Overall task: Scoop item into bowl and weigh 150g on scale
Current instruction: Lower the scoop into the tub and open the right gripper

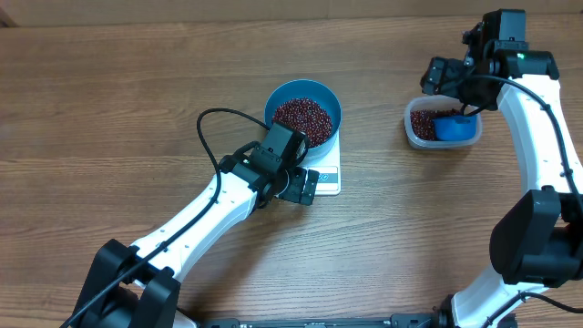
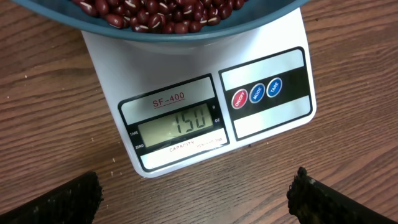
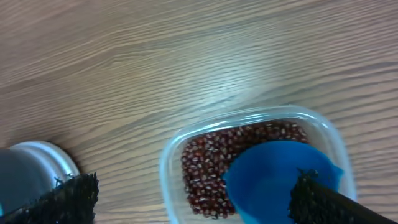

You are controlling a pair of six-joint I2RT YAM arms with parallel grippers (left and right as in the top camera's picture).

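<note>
Holds left gripper (image 2: pixel 196 193) wide and empty above small white square digital scale (image 2: pixel 186 68) reading 150, with deep round bright blue bowl (image 1: pixel 305 88) of tiny dark red-brown beans (image 1: pixel 303 118) on top. Holds right gripper (image 3: pixel 193 186) wide over clear plastic tub (image 3: pixel 165 168) containing small blue scoop (image 3: pixel 273 174). Rests all on brown wood-grain tabletop (image 1: pixel 118 91).

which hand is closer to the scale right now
Left. The left hand hangs open just in front of the scale, over its display edge. The right hand is far off to the side, open above the clear tub.
</note>
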